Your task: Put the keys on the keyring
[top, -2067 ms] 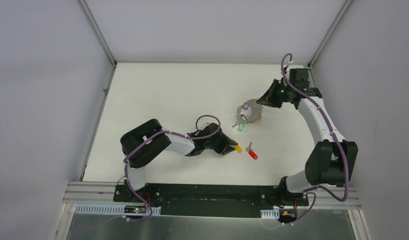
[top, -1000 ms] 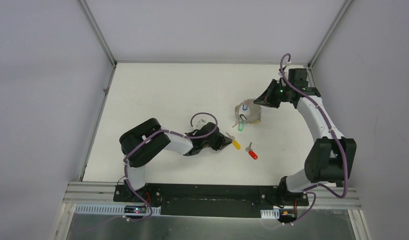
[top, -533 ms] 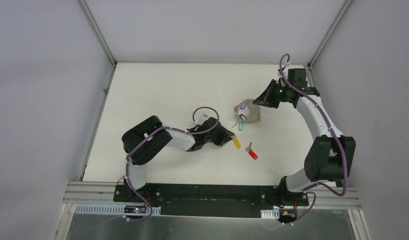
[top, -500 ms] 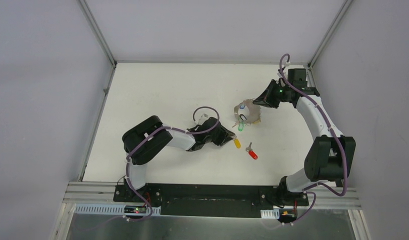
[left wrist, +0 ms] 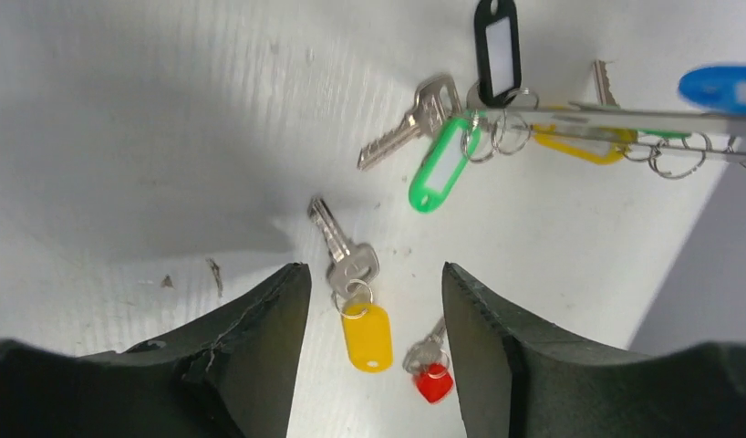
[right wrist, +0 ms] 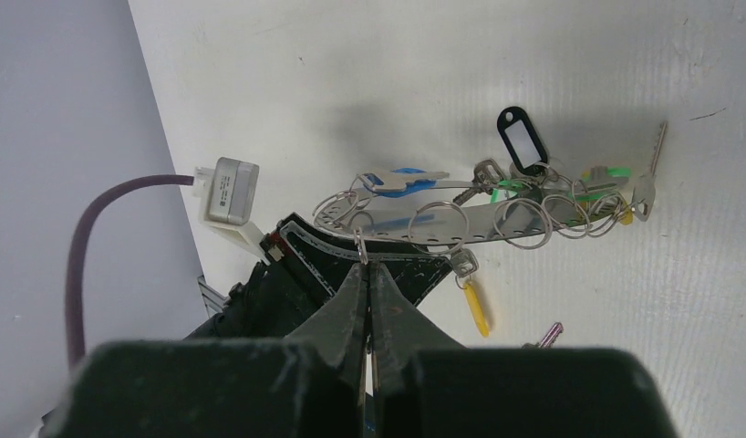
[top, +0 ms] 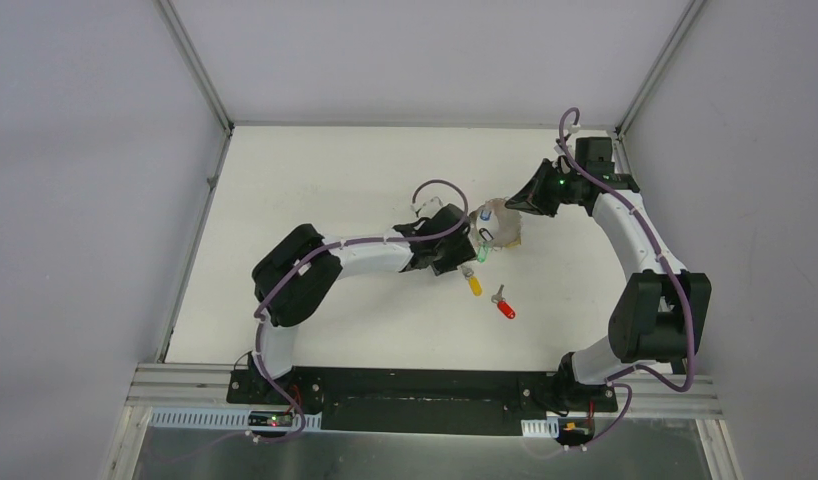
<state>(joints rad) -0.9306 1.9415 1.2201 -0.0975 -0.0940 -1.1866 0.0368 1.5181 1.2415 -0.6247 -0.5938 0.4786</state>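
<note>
The keyring (right wrist: 461, 224), a grey metal band carrying keys with black (right wrist: 515, 137), blue (right wrist: 401, 181) and green tags, hangs over the table, and my right gripper (right wrist: 367, 260) is shut on its edge. In the top view the keyring (top: 495, 222) is right of centre, with the right gripper (top: 513, 205) at its far side. A yellow-tagged key (left wrist: 356, 306) lies flat on the table below my left gripper (left wrist: 374, 274), which is open and holds nothing. A red-tagged key (left wrist: 430, 374) lies just to the right of it. The left gripper (top: 463, 258) hovers beside the keyring's near-left side.
A green-tagged key (left wrist: 438, 164) and a black tag (left wrist: 495, 41) dangle from the band just ahead of the left fingers. The yellow key (top: 473, 283) and the red key (top: 504, 305) lie near mid-table. Grey walls enclose the white table (top: 315, 200).
The left arm swung up and right toward the keyring and its jaws opened wider. The yellow key stayed on the table. The right gripper and the keyring barely moved.
</note>
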